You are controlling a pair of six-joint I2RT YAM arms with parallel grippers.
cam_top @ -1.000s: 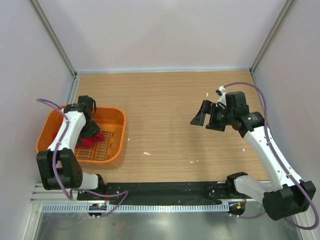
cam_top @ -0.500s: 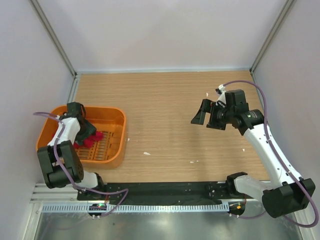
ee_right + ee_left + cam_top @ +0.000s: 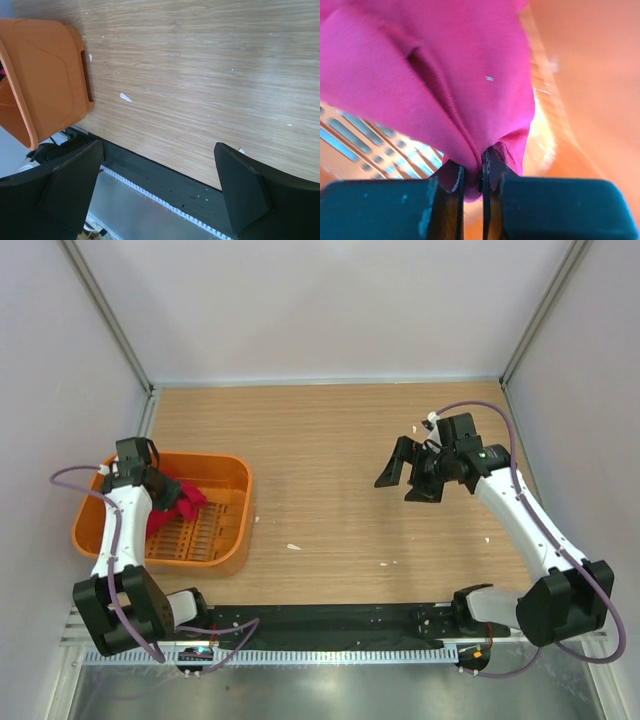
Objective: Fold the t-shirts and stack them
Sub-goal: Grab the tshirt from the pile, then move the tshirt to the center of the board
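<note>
One fold of the shirt (image 3: pixel 445 75) is being clamped between the closed jaws of the left gripper (image 3: pixel 471 175), inside the basket (image 3: pixel 236 468). The cloth is bunched just ahead of the fingertips; no long axis can be told. The right gripper (image 3: pixel 406 474) is being held wide apart over the table (image 3: pixel 320 430), well apart from the shirt, so the left arm is nearer. Against a second ago, the left wrist is being drawn toward the basket's far-left corner and the cloth is being raised.

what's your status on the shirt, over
Left gripper shut on red t-shirt inside orange basket. Right gripper open, empty, above table. Basket wall between t-shirt and open table.
</note>
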